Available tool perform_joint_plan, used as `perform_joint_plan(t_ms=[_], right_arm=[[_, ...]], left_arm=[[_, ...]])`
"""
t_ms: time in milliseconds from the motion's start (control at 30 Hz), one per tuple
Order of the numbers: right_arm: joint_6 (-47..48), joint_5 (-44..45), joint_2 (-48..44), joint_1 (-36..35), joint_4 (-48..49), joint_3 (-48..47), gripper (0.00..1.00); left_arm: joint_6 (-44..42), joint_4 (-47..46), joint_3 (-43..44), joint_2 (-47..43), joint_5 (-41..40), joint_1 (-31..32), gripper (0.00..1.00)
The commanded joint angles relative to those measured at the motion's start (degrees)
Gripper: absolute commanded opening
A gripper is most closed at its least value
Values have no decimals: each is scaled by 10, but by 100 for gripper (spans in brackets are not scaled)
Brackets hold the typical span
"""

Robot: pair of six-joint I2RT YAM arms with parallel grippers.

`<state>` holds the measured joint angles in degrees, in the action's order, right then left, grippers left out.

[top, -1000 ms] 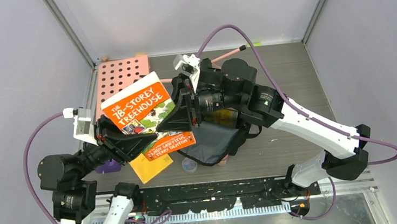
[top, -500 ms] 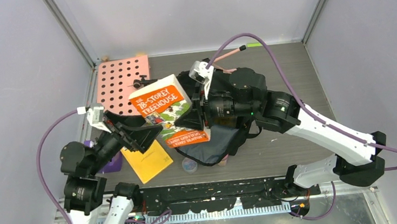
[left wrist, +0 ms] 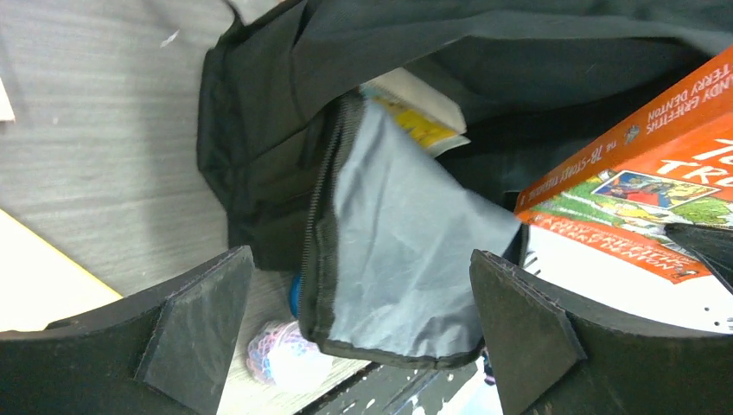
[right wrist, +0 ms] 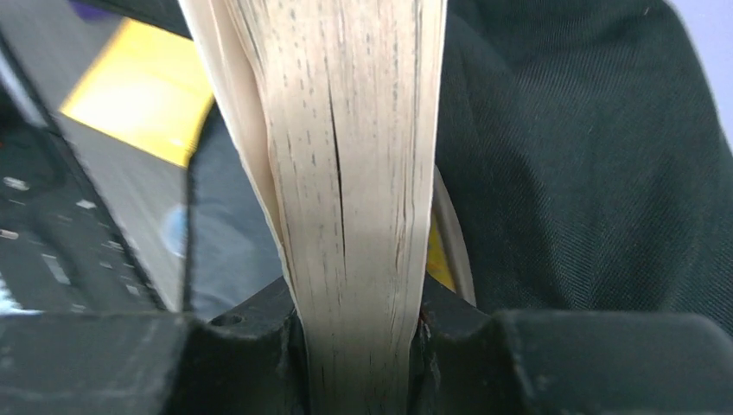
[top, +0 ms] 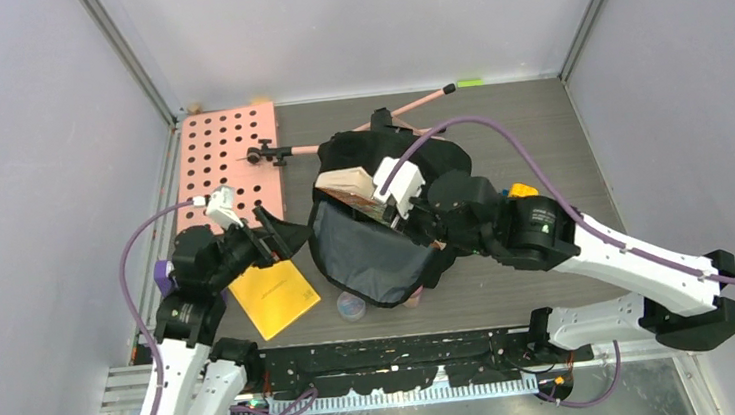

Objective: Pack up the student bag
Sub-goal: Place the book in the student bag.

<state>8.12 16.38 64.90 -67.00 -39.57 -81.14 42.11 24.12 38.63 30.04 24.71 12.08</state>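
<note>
I have the right gripper (top: 380, 204) clamped on the book (top: 344, 182) at the open bag's (top: 368, 258) mouth, middle of the table (top: 527, 123), with the left gripper (top: 280, 233) wide open, empty, just beside it.

The orange book (left wrist: 635, 156), at the right in the left wrist view, bears the authors' names "ANDY GRIFFITHS" and "TERRY DENTON" printed on its cover. Small print along its spine reads "the 78-STOREY TREEHOUSE".
</note>
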Motion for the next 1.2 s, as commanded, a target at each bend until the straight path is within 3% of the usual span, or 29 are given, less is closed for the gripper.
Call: perform_joint_plan(t_ms=[0,267,467,567,800,900,1000,1167], right_arm=[[95,140,-7,-10,55,20,0],[170,219,-4,-11,84,80,0],[138,171,0,7,84,94,0],[104,121,10,27,55,87,0],[34,7,10,59,18,67,0],[23,-39,14,90,18,73,1],[9,-86,19,114,23,78,1],[9,-149,43,151,42,95,1]], left_arm=[[4,-60,-16,32,13,-2,100],[6,-140,-55,115,31,-2,100],[10,-220,-84,168,41,7,97],[19,-259,-96,192,58,15,87],[9,-257,-105,207,68,25,30],[6,-246,-107,194,61,25,10],[-2,-225,-105,183,56,25,0],[-10,-204,-106,174,52,25,0]])
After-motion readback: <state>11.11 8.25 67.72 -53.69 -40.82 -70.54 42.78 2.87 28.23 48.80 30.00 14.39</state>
